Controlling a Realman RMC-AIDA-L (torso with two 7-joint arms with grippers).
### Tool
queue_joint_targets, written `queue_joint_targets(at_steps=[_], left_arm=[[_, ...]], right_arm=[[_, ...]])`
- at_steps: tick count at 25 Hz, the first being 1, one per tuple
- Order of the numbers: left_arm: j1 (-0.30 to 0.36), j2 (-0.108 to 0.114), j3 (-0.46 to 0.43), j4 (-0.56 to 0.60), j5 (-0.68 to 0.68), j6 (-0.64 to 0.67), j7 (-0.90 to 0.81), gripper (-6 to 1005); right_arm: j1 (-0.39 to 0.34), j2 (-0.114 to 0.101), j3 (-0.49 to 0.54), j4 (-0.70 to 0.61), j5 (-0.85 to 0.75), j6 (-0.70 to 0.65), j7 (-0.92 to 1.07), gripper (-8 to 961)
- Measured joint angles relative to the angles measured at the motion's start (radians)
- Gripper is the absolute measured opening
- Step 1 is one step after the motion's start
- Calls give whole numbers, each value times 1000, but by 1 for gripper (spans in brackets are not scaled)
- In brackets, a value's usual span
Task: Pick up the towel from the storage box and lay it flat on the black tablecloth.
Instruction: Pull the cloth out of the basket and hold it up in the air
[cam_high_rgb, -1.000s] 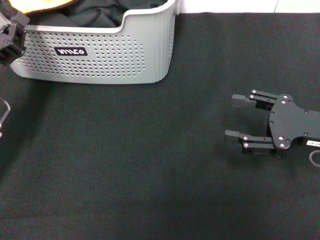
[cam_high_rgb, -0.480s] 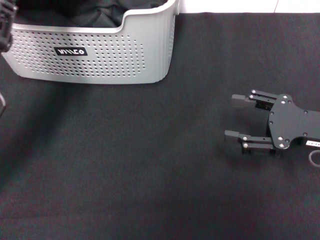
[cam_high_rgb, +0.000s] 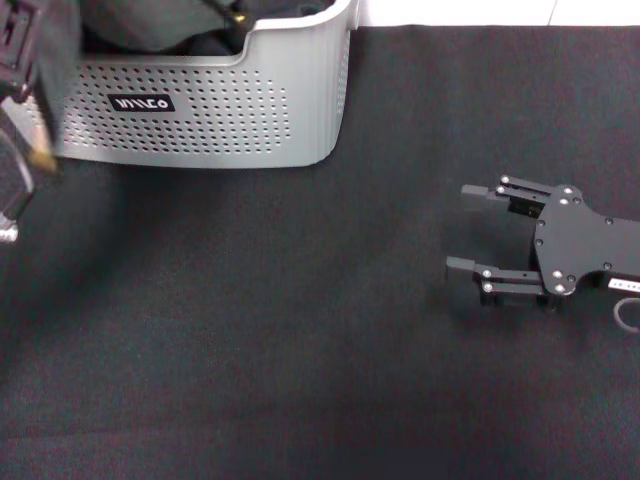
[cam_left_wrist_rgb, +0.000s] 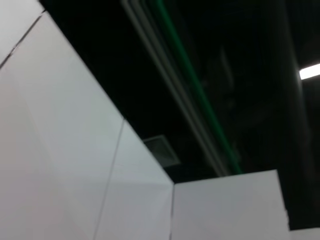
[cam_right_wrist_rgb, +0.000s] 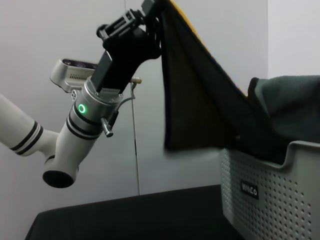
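Right wrist view shows the left end effector (cam_right_wrist_rgb: 150, 15) raised high above the light grey perforated plastic storage box (cam_right_wrist_rgb: 272, 192), pinching one corner of the large fuzzy grey-green towel with the yellow-orange reverse (cam_right_wrist_rgb: 200, 100); the cloth stretches taut down from that pinch while its other end lies bunched inside the box. The box stands at the far left corner of the worktop on the plain black felt-like tablecloth (cam_high_rgb: 300, 330). The right end effector (cam_high_rgb: 478, 230) rests low near the right edge, fingers spread, holding nothing. The main risk, as I judge it, is that the single-corner grip slips as the towel's weight comes free, dropping it back. The trailing end could also catch on the rim and drag or tip the light box. Held by one corner, the towel hangs folded and may land creased, yellow side up, unless the right end effector takes a second corner.
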Motion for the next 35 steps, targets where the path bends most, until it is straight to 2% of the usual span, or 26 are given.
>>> queue_joint_targets(at_steps=[9, 14, 17, 19, 26, 35], left_arm=[[46, 2, 273, 183, -268, 2, -39, 10], [62, 5, 324, 276, -327, 4, -102, 11], [57, 2, 329, 293, -331, 4, -127, 12], [54, 1, 330, 291, -331, 4, -128, 12], [25, -8, 363, 138, -366, 1, -55, 11], [-38, -16, 464, -11, -372, -3, 132, 10]], right_arm=[[8, 0, 2, 17, 3, -1, -16, 783], [23, 0, 2, 35, 4, -3, -31, 783], [35, 0, 2, 47, 5, -4, -39, 783], [44, 1, -1, 50, 10, 2, -39, 783], [71, 4, -55, 39, 128, 71, -39, 783], [136, 5, -212, 8, 312, 82, -47, 783]])
